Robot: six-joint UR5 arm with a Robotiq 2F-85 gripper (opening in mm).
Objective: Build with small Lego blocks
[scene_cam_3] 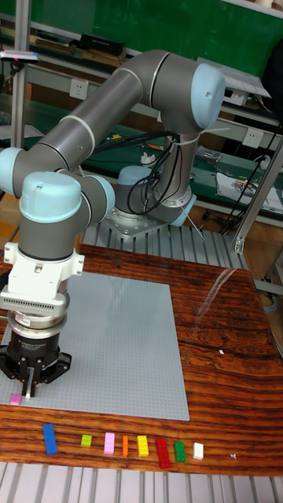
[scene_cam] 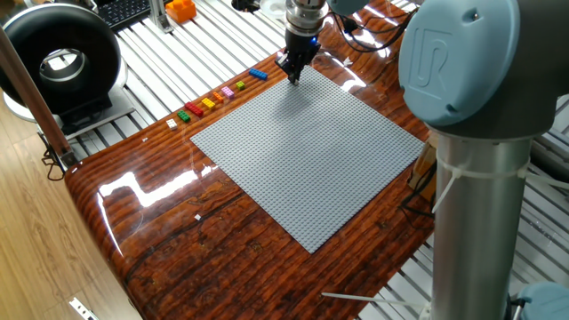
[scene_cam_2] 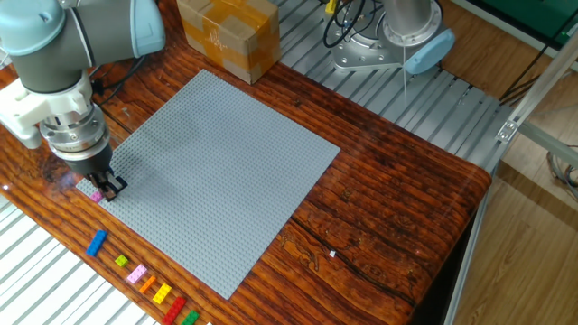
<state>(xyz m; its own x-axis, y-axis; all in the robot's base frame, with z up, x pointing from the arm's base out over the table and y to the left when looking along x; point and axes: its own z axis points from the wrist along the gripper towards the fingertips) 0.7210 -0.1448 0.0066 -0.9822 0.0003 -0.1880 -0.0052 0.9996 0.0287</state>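
The small Lego blocks lie in a row on the wood beside the grey baseplate (scene_cam: 311, 151): blue (scene_cam_3: 50, 438), lime, pink (scene_cam_3: 109, 443), orange, yellow (scene_cam_3: 142, 446), red, green and white (scene_cam_3: 198, 450). The same row runs from blue (scene_cam: 258, 74) to white (scene_cam: 172, 124). One more pink block (scene_cam_3: 15, 399) sits on the baseplate's corner. My gripper (scene_cam_3: 30, 393) points straight down just beside it, fingers together, with nothing visible between them. It shows too at the plate's corner (scene_cam_2: 110, 188) and its far corner (scene_cam: 292, 76).
A cardboard box (scene_cam_2: 228, 34) stands past the baseplate's far edge. An orange object (scene_cam: 180, 10) and a black ring-shaped device (scene_cam: 58, 62) sit off the table. A tiny white scrap (scene_cam_2: 331, 254) lies on the wood. The arm's grey column (scene_cam: 471, 204) rises at the table's edge.
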